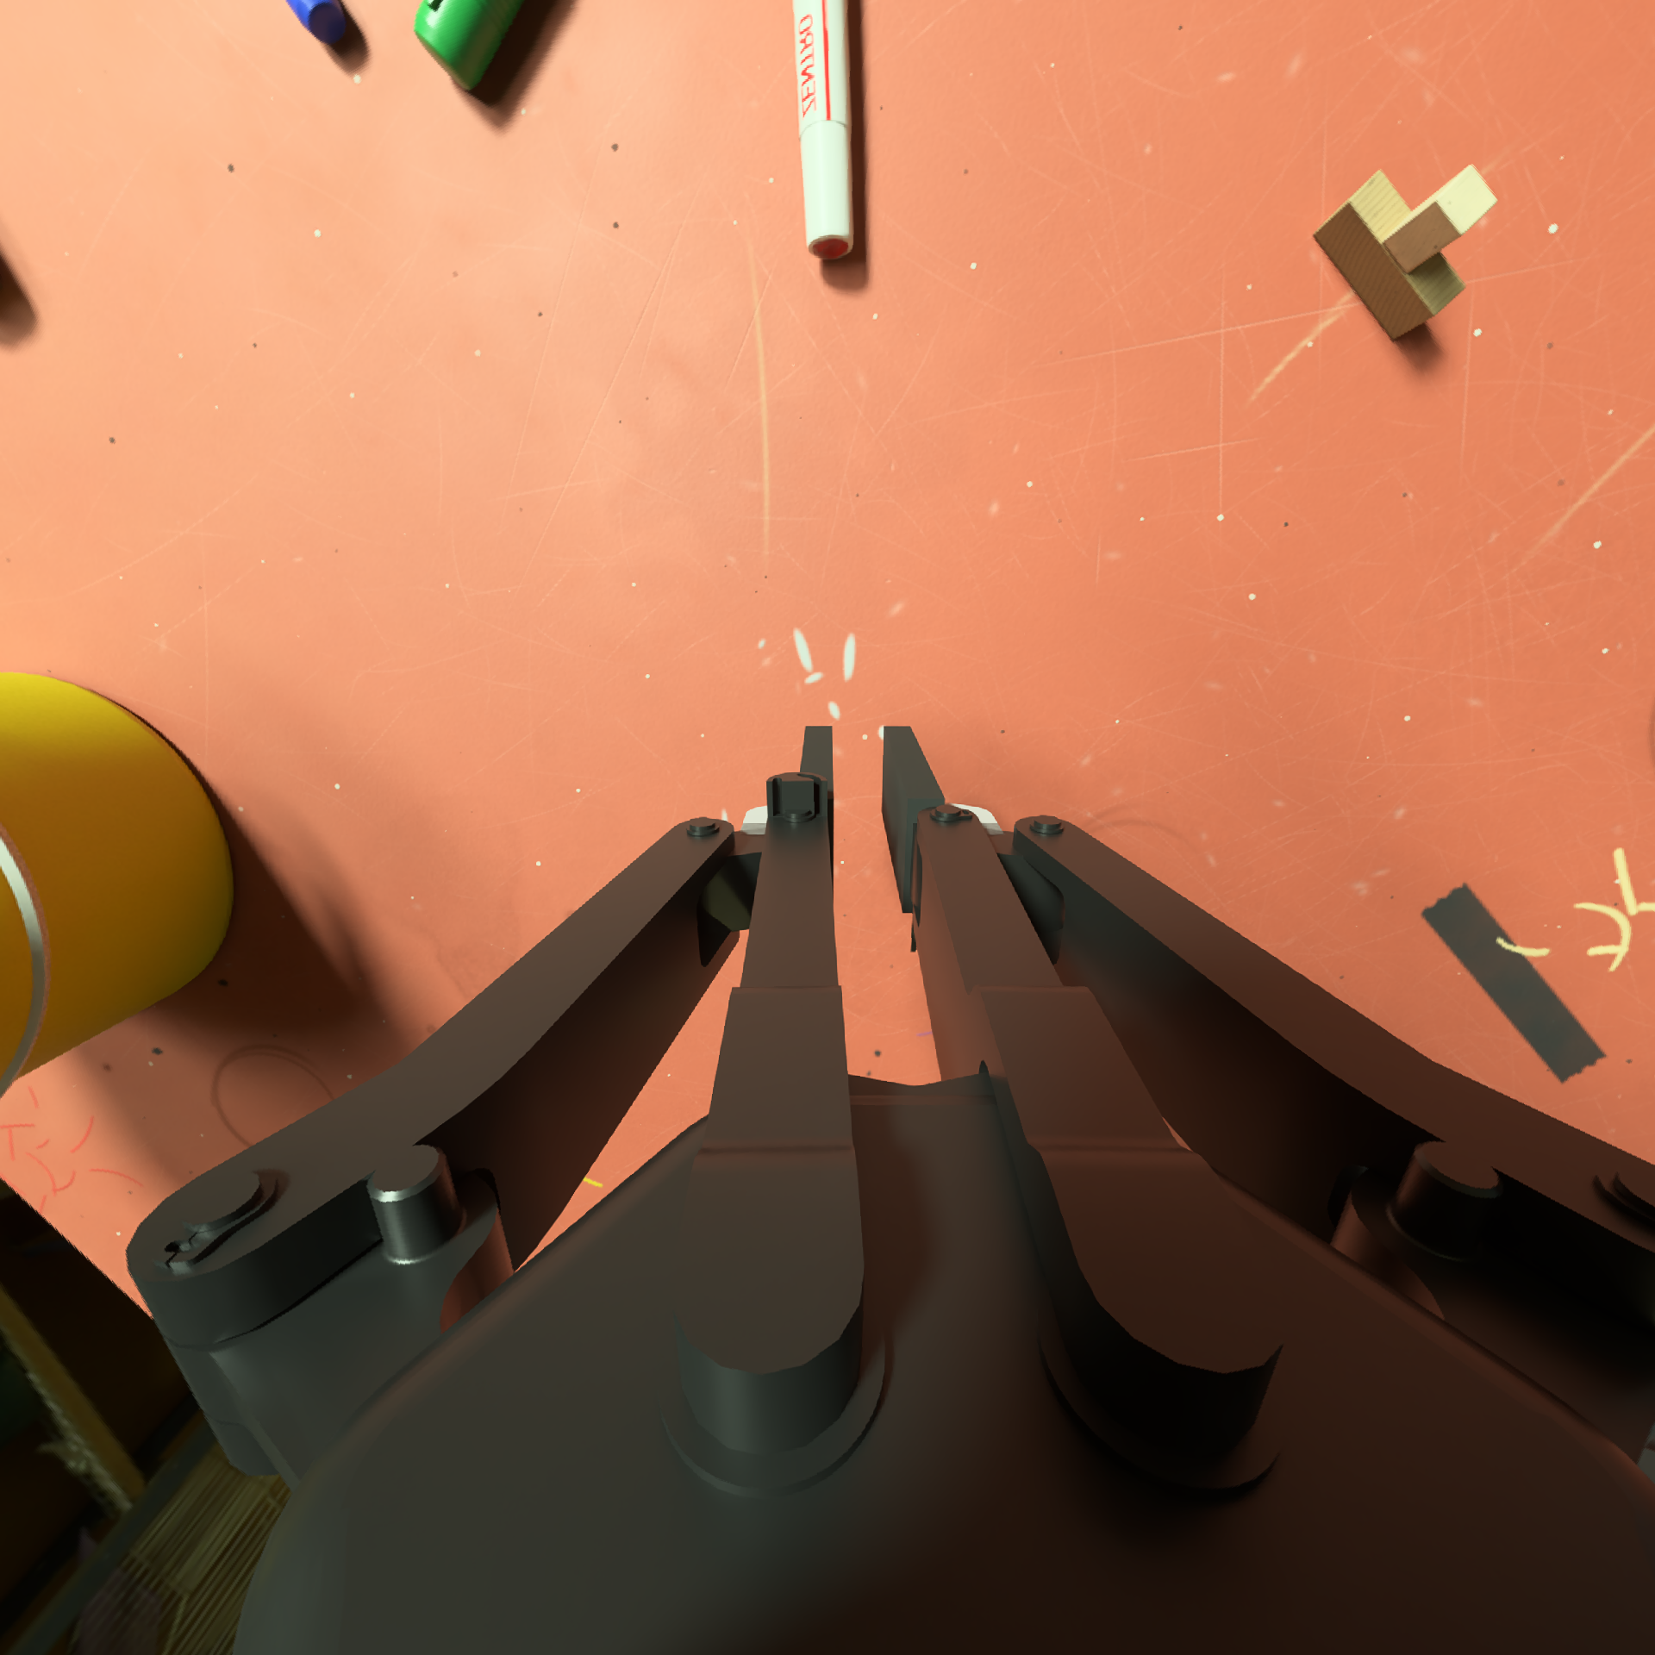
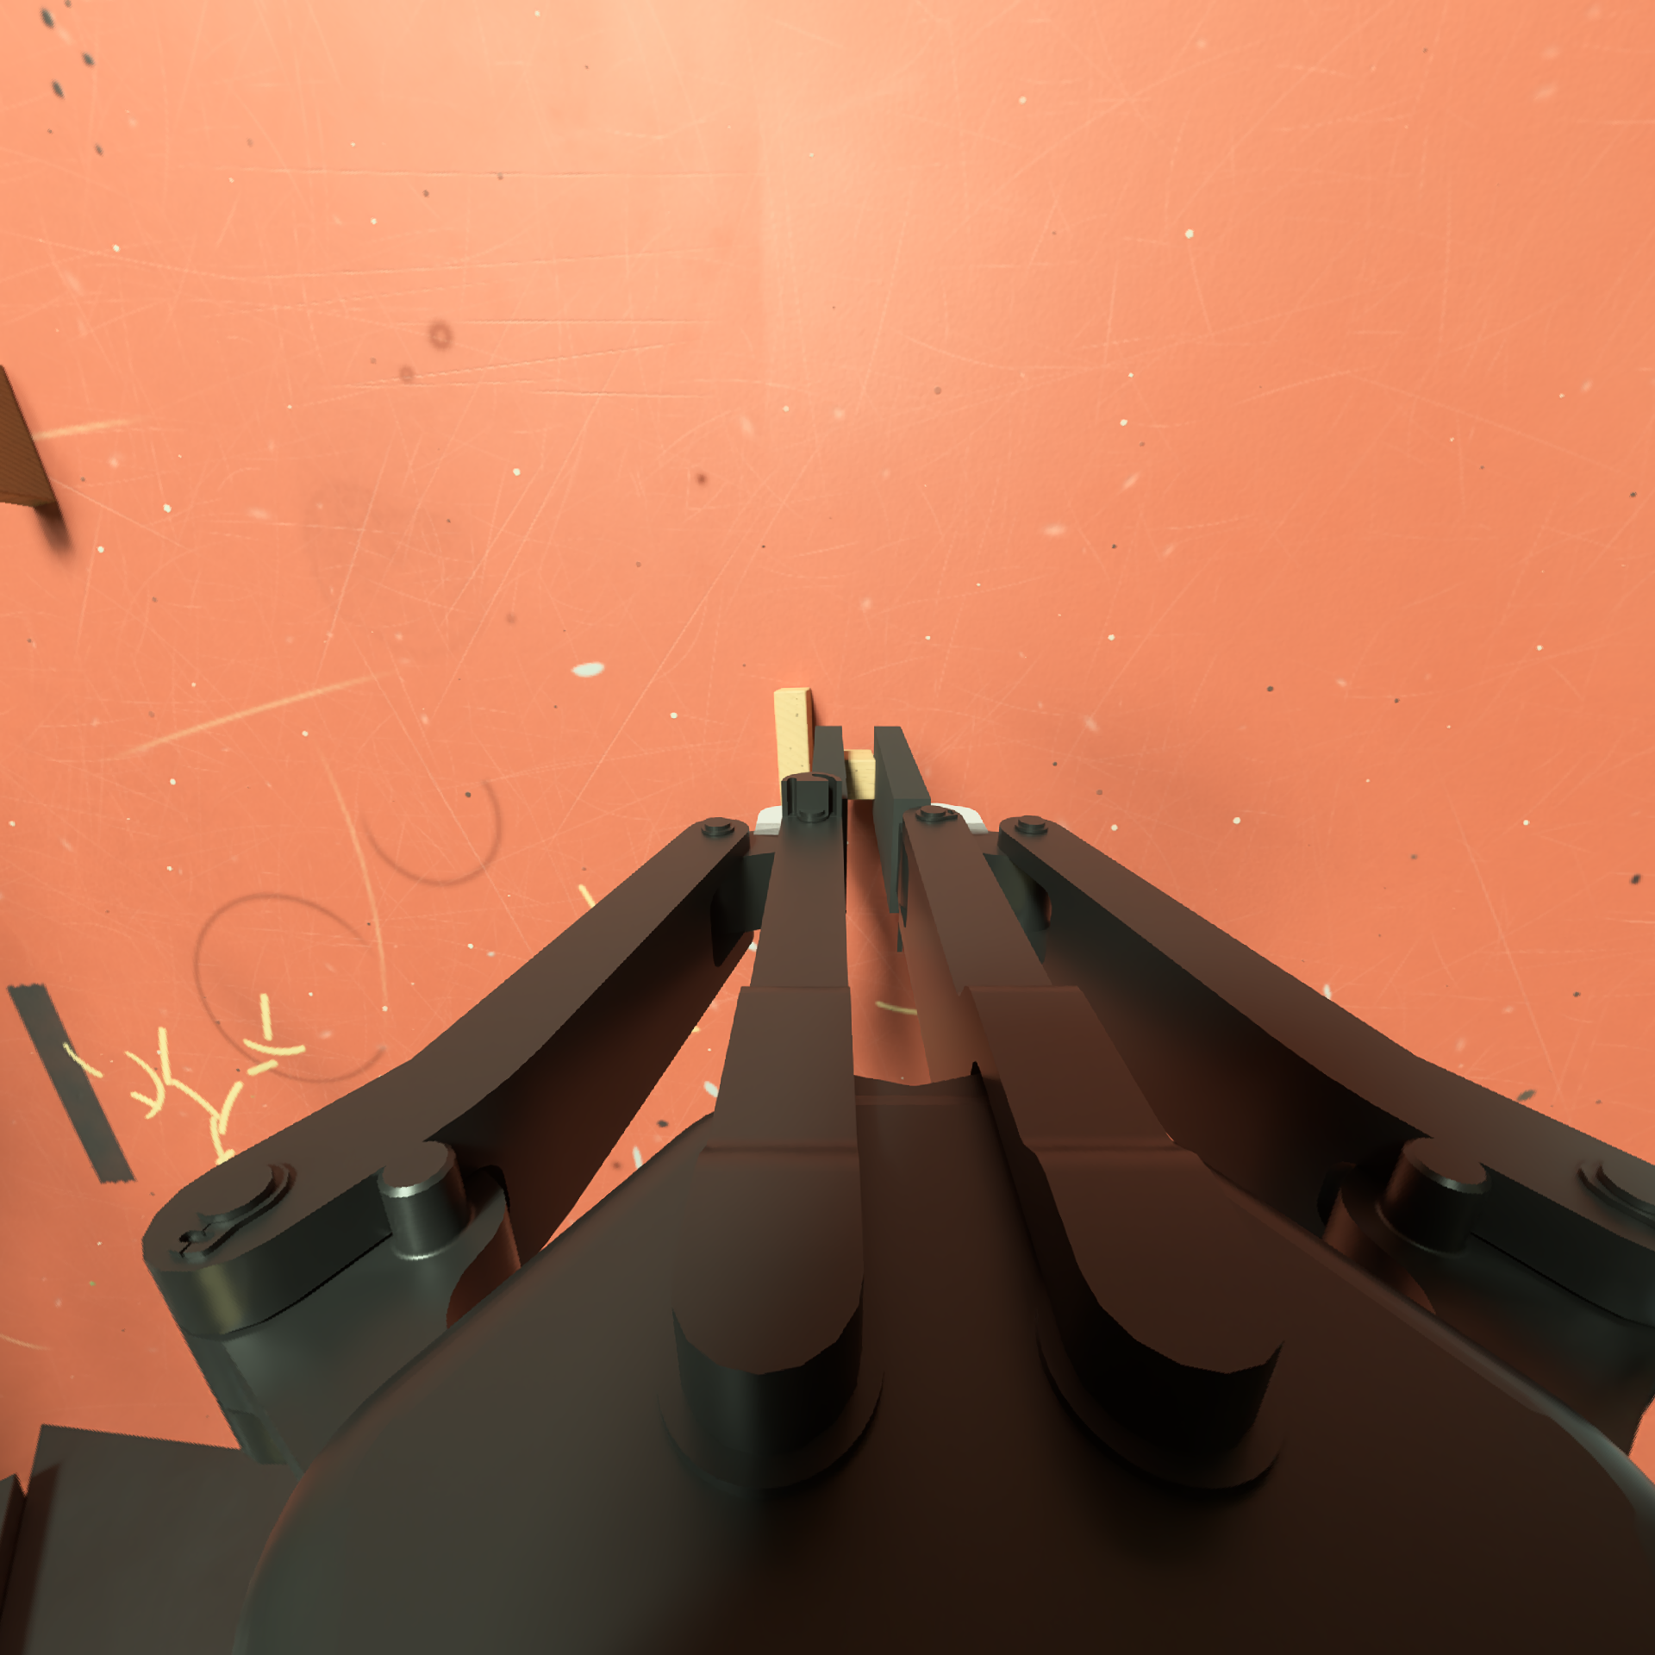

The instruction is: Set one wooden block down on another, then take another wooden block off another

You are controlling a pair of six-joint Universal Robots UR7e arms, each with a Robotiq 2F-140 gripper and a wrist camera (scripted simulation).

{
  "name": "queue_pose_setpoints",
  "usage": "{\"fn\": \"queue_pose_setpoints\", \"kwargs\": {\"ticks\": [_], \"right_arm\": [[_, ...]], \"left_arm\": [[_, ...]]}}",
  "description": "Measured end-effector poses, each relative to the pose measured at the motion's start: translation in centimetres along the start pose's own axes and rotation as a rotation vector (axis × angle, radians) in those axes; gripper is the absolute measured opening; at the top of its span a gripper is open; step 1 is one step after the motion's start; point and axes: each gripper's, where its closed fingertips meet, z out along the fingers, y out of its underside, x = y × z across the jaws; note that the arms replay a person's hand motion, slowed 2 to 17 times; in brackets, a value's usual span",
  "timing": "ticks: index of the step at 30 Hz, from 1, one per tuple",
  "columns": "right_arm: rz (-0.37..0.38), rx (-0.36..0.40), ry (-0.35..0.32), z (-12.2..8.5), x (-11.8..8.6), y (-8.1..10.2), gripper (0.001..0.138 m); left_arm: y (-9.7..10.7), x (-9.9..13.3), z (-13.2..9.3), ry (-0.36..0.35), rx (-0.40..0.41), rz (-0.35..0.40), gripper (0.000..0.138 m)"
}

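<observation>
Wooden block [image 2: 858,774], pale, sits pinched in my right gripper [image 2: 860,761]; my left gripper [image 1: 857,748] is nearly closed on nothing, stacked blocks [image 1: 1397,252] far off

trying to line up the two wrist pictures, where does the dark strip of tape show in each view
Left wrist view: the dark grey strip of tape lies at lower right, slanting, with yellow scribbles beside it.
Right wrist view: the tape lies at lower left.
Shared landmark: those scribbles on the scratched orange table.

Scratched salmon tabletop [image 1: 1075,501] — white marker [image 1: 824,134], green marker [image 1: 461,36], yellow cup [image 1: 98,860], dark tape strip [image 1: 1513,981].
</observation>
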Motion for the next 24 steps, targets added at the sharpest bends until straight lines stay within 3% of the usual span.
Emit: {"fn": "queue_pose_setpoints", "kwargs": {"ticks": [10,24], "right_arm": [[-0.024,0.002,-0.018,0.1,-1.5,-0.3,0.01],[-0.04,0.002,-0.015,0.2,-2.2,-0.3,0.01]], "left_arm": [[-0.3,1.4,0.0,-0.017,-0.004,0.031,0.017],[0.3,2.6,0.3,-0.035,-0.055,0.013,0.024]]}}
